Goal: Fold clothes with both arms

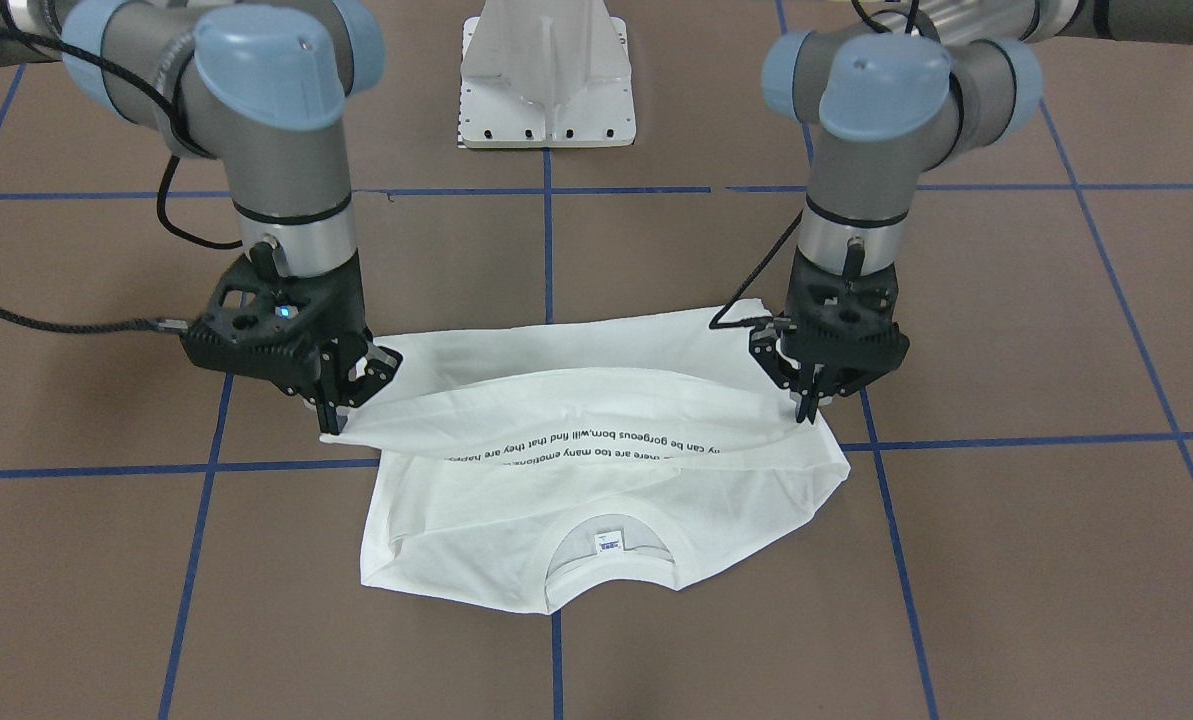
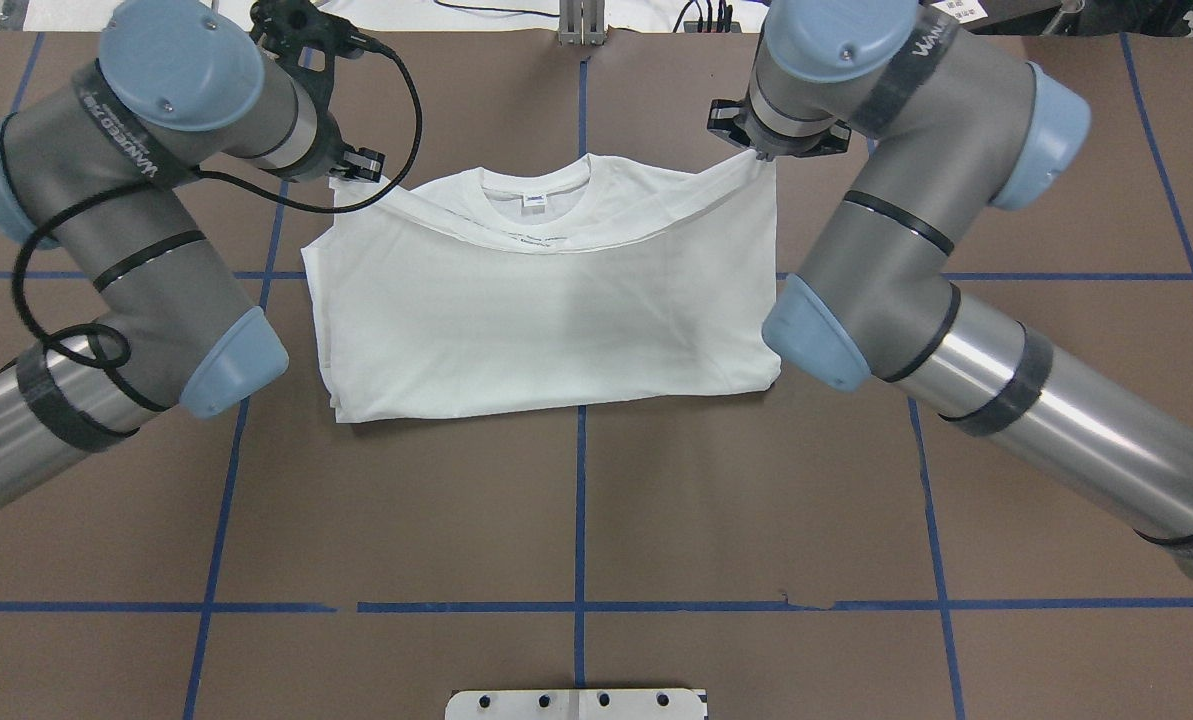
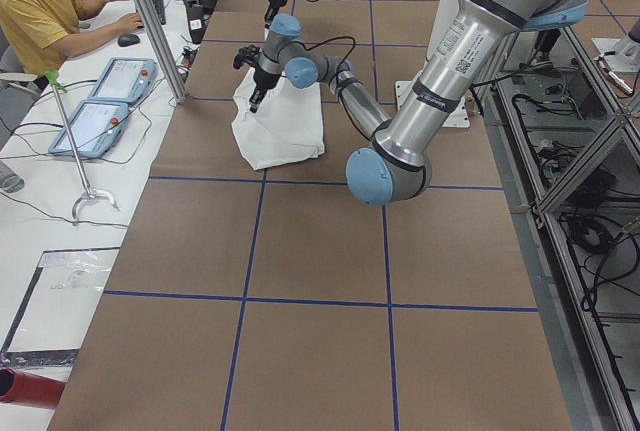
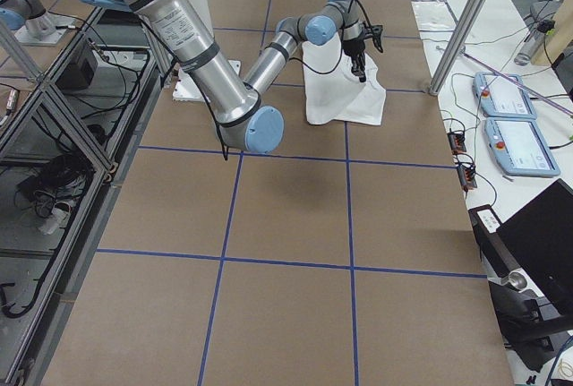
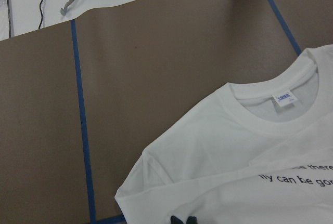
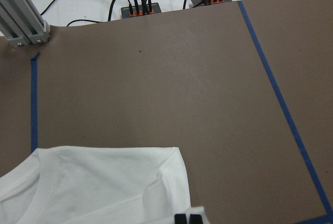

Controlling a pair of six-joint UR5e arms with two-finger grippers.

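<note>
T-shirt [image 1: 596, 520] lay half folded on the table [image 1: 1006, 560]. Left gripper [image 1: 808, 408] and right gripper [image 1: 339, 418] each pinched one corner of its raised edge, jaws closed on cloth.

We see the white T-shirt [image 1: 516, 540] half folded on the counter [image 1: 1006, 580], left claw [image 1: 808, 408] and right claw [image 1: 334, 420] pinching its raised edge

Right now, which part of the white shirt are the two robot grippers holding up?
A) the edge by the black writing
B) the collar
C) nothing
A: the left gripper and right gripper each pinch the white T-shirt's raised edge beside the black printed text; the collar lies flat.
</note>
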